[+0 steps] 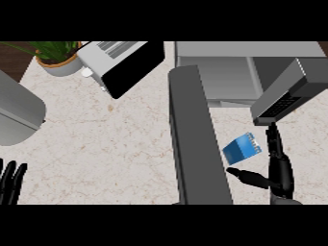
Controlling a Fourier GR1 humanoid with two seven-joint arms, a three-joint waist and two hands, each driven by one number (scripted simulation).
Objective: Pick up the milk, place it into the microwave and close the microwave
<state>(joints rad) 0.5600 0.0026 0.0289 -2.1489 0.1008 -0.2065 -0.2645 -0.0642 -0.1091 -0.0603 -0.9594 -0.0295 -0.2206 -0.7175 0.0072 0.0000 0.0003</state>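
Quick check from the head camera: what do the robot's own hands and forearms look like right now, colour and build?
The left hand is black, with slim segmented fingers and a glossy sheen; its forearm is not in view. The right hand is the same black, glossy build, with long thin fingers and a separate thumb. The grey end of the right forearm shows below the hand; no cables, markings or sleeves show on either side.

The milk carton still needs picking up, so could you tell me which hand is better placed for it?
The right hand: its open fingers and thumb already flank the milk carton. The left hand rests open at the counter's far lower-left edge.
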